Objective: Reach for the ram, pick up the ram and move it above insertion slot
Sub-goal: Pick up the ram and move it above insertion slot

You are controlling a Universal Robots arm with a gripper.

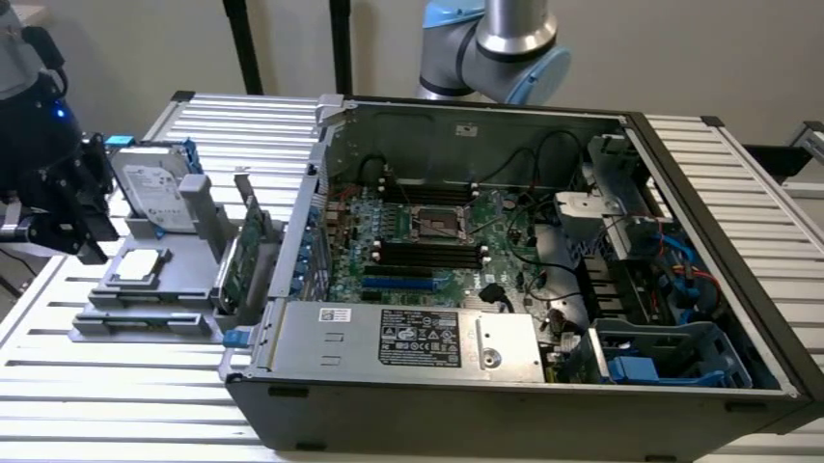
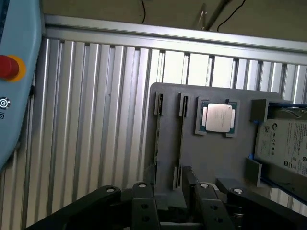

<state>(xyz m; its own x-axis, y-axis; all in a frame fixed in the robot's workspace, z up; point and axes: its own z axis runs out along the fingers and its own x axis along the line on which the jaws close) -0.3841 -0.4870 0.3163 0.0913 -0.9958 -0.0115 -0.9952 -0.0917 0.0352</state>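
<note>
On a ribbed aluminium worktop (image 1: 116,386), the dark two-fingered tool (image 2: 171,199) hangs released over one end of a flat grey plastic fixture (image 2: 216,158), with nothing between its fingers. The ram (image 2: 156,143), a long, thin green circuit-board stick, stands on edge between the fixture's slotted holders, near the tool but ungrasped. Beside it on the fixture lie a square silver processor chip (image 2: 218,117) and a silver hard drive (image 2: 283,143) with blue rails. At the exterior view's right of the fixture sits an open grey metal computer case (image 1: 515,386). On its green motherboard, well apart from the ram, the insertion slot (image 1: 431,254) is one of several parallel black sockets. A plain beige wall (image 1: 696,48) backs the worktop, and the grey-and-blue robot arm (image 1: 515,39) rises behind the case. A light-blue panel with a red round button (image 2: 7,67) edges the wrist view.
</note>
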